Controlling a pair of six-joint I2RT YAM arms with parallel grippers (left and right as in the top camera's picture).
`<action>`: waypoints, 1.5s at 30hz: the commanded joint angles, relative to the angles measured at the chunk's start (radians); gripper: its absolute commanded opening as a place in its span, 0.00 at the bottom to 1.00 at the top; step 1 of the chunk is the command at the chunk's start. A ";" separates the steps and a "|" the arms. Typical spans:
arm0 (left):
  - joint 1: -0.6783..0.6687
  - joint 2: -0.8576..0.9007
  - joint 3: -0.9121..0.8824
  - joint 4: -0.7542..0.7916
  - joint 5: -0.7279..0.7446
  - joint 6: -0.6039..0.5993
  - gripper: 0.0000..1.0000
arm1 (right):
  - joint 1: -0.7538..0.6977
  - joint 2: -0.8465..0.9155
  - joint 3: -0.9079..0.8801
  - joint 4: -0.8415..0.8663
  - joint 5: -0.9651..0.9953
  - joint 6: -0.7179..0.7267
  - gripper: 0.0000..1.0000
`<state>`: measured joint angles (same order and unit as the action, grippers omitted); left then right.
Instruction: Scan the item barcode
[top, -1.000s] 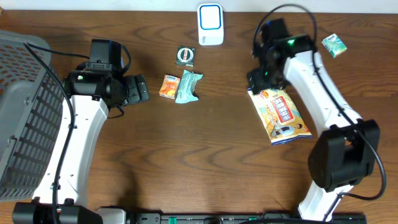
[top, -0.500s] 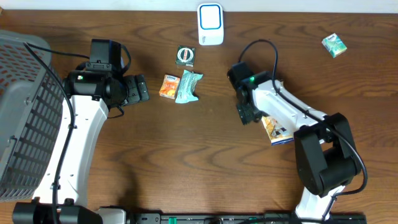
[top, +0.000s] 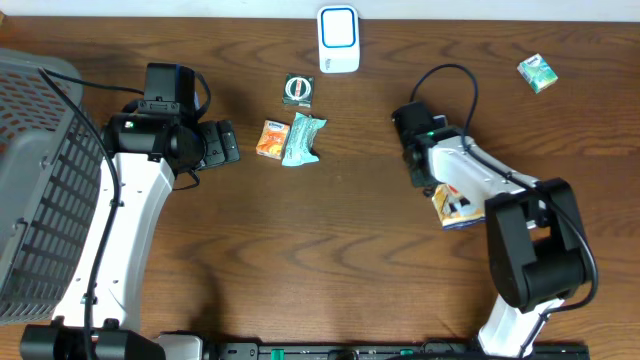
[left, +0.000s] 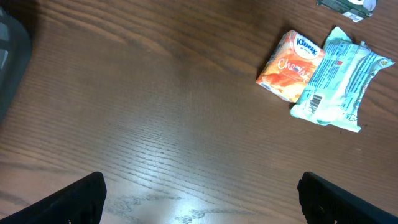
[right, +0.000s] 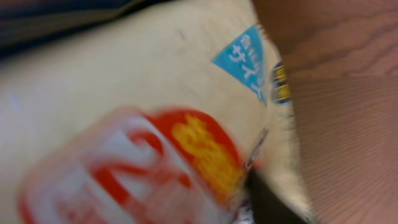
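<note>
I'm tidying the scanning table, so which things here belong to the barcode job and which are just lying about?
In the job: snack bag, white scanner, right gripper at the bag.
Lying about: orange Kleenex pack, teal packet, square black item, green box, grey basket.

Open tabletop (top: 360, 230) lies between the teal pack (top: 302, 140) and the snack bag (top: 456, 207).

The worktop (top: 330, 250) carries five packaged goods: one snack bag (top: 456, 206) on the right, one small green box (top: 537, 72) far right, one orange Kleenex pack (top: 271, 139), one pale blue packet (top: 302, 139) and one black square packet (top: 298, 89). There is one white scanner (top: 339, 38) at the far edge and one grey mesh basket (top: 60, 190) on the left. There are two robot arms, a left arm (top: 135, 190) and a right arm (top: 480, 178).
</note>
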<state>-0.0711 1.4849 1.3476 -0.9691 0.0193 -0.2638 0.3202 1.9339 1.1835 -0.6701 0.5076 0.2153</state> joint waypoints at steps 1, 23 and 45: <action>0.000 0.005 0.004 -0.002 -0.013 0.005 0.98 | -0.032 0.014 -0.011 -0.002 -0.272 -0.011 0.01; 0.000 0.005 0.004 -0.002 -0.013 0.005 0.98 | -0.175 -0.001 0.246 -0.076 -1.415 0.010 0.01; 0.000 0.005 0.004 -0.002 -0.013 0.005 0.98 | -0.430 -0.002 0.337 -0.266 -1.103 -0.062 0.45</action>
<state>-0.0711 1.4849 1.3476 -0.9691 0.0193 -0.2638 -0.1196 1.9244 1.4456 -0.8677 -0.6231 0.2356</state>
